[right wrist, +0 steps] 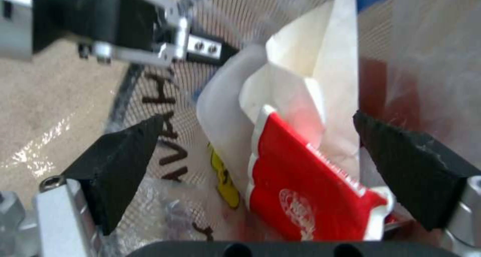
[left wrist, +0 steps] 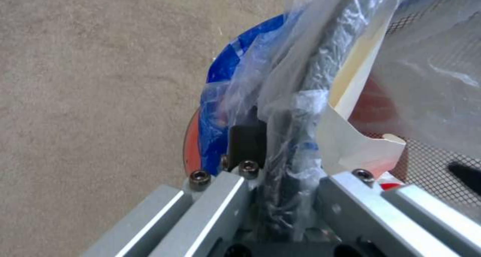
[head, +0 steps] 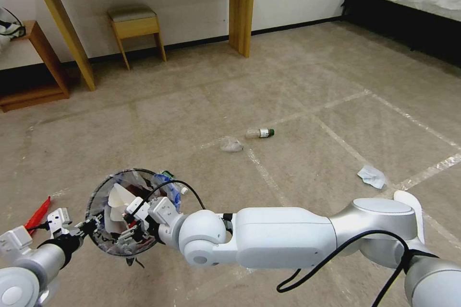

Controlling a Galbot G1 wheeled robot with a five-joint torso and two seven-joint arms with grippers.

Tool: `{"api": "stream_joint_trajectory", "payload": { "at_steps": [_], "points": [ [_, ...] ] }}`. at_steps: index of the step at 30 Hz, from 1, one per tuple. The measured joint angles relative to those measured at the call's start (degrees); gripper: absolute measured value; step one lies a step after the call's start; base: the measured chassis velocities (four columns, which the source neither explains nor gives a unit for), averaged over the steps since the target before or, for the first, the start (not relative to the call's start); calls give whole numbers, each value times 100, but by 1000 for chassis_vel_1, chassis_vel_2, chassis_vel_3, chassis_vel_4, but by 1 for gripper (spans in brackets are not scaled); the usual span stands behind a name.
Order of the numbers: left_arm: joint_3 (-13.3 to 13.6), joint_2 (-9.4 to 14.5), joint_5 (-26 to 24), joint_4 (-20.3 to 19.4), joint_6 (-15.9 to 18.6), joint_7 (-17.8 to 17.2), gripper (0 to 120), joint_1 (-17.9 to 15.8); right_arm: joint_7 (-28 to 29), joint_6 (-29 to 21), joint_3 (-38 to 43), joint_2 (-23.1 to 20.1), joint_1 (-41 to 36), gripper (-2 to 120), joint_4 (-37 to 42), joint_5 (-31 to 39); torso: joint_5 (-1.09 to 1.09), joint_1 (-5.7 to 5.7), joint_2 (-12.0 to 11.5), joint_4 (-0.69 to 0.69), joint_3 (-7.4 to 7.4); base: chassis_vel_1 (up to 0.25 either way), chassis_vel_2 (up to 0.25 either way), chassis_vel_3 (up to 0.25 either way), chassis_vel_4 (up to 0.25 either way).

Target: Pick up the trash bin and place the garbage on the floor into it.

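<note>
My left gripper (head: 89,226) is clamped on the trash bin (head: 126,211) rim, holding it off the floor. My right gripper (right wrist: 255,163) hangs released inside it, over a red packet (right wrist: 306,197) and white paper (right wrist: 310,73). A bottle (head: 260,133) lies on the floor well beyond.

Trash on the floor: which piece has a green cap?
The clear bottle, lying on its side mid-floor. The crumpled clear wrapper beside it and the pale tissue farther right have no cap.
</note>
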Motion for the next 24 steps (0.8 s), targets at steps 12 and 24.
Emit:
{"api": "stream_joint_trajectory", "payload": {
  "at_steps": [12, 24],
  "points": [
    [-2, 9, 28, 82, 0, 14, 0, -26, 9, -7, 338, -246, 50, 97, 420, -14, 0, 0, 0, 0, 0, 0, 0, 0, 0],
    [-52, 7, 52, 83, -3, 22, 0, 11, -238, 195, 1733, -1006, -52, 97, 1339, 64, 1, 0, 0, 1, 0, 0, 0, 0, 0]
  ]
}}
